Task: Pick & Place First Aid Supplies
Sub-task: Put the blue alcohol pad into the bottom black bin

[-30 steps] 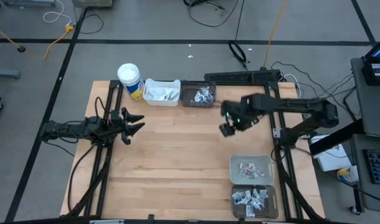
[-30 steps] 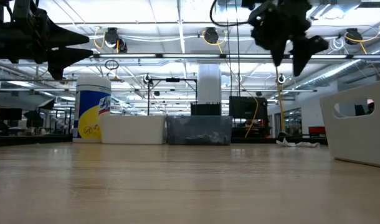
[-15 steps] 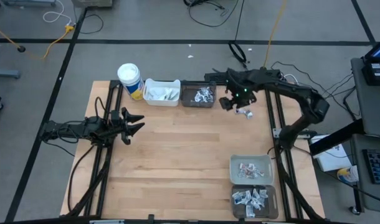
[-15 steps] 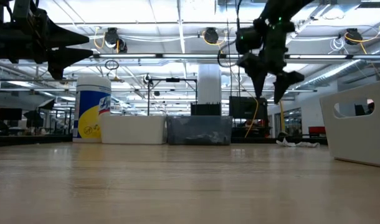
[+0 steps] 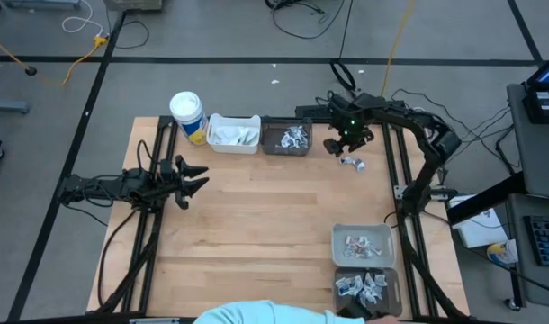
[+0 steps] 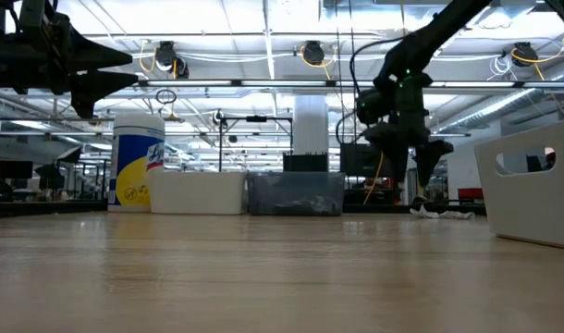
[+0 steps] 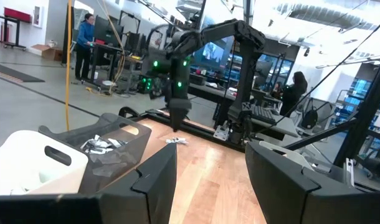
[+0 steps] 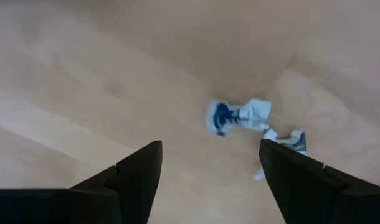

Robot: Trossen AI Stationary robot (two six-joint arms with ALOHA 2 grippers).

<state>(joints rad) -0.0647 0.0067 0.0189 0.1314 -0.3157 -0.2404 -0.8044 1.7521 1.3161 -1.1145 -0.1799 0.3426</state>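
The right gripper (image 5: 345, 148) hangs wide open and empty above two blurred packets (image 8: 240, 116) on the table (image 5: 256, 216).

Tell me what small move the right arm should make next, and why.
Probably lower the right gripper straight down over the loose packets and then close. Its fingers stand open with nothing between them, and the right wrist view shows the packets lying on the bare table just ahead of the fingertips. In the low view it hangs a little above the tabletop. The left gripper waits at the table's left side.
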